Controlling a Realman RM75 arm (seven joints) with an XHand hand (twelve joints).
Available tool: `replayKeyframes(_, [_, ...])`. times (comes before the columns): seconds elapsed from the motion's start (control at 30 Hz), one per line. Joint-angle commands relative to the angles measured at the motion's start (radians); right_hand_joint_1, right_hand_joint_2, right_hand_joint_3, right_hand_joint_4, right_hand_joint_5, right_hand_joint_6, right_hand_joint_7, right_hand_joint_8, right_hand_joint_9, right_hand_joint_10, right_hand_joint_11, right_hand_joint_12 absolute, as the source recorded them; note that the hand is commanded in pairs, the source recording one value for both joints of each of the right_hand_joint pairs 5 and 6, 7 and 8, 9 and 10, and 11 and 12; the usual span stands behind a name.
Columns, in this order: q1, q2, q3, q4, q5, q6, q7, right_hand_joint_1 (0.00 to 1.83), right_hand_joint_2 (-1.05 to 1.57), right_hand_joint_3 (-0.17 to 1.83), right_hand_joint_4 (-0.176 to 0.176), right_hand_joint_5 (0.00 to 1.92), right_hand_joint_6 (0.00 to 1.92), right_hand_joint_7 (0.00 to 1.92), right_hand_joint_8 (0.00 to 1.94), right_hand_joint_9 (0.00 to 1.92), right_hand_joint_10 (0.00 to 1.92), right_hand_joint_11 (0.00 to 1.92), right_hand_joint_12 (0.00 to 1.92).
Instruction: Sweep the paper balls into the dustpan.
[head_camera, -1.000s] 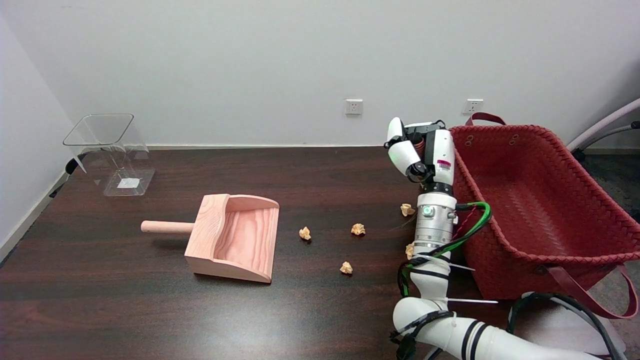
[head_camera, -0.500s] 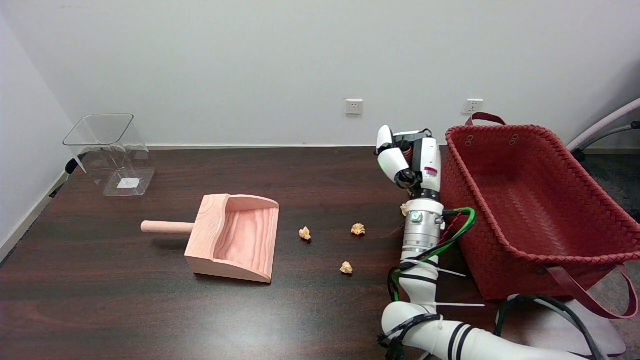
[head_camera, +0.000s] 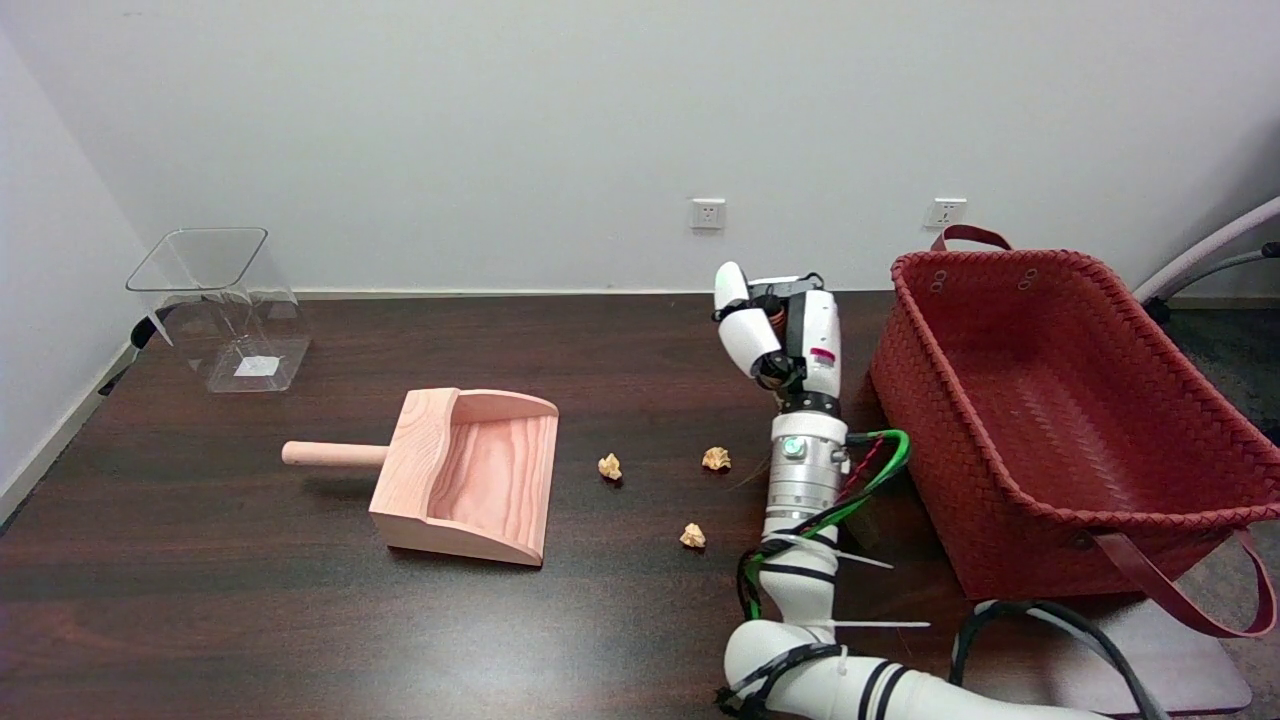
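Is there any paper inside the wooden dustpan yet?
No. The dustpan shows only bare wood inside; three paper balls lie on the table beside it. Its near wall hides a thin strip of floor.

A pale wooden dustpan (head_camera: 467, 473) lies flat on the dark table, its round handle pointing left and its open mouth facing right. Three small crumpled tan paper balls sit apart to its right: one nearest (head_camera: 609, 467), one farther right (head_camera: 715, 459), one nearer the camera (head_camera: 692, 537).

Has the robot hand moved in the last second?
Yes. The robot hand has shifted left, away from the red basket and toward the dustpan, which has stayed put.
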Motion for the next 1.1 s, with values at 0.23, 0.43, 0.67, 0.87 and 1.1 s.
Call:
replayKeyframes(0.23, [0.024, -0.182, -0.032, -0.02, -0.032, 0.044, -0.034, 0.75, 1.57, 0.21, 0.0, 1.92, 1.92, 1.92, 1.92, 1.92, 1.92, 1.92, 1.92])
replayKeyframes(0.43, [0.039, -0.228, -0.033, -0.037, -0.052, 0.082, -0.086, 0.75, 1.57, 0.2, 0.0, 1.92, 1.92, 1.92, 1.92, 1.92, 1.92, 1.92, 1.92])
replayKeyframes(0.67, [0.055, -0.279, -0.041, -0.076, -0.053, 0.092, -0.097, 0.75, 1.57, 0.19, 0.0, 1.92, 1.92, 1.92, 1.92, 1.92, 1.92, 1.92, 1.92])
replayKeyframes(0.87, [0.081, -0.316, -0.046, -0.119, -0.053, 0.099, -0.097, 0.74, 1.57, 0.18, 0.0, 1.92, 1.92, 1.92, 1.92, 1.92, 1.92, 1.92, 1.92])
replayKeyframes(1.1, [0.127, -0.359, -0.047, -0.196, -0.045, 0.088, -0.087, 0.74, 1.57, 0.18, 0.0, 1.92, 1.92, 1.92, 1.92, 1.92, 1.92, 1.92, 1.92])
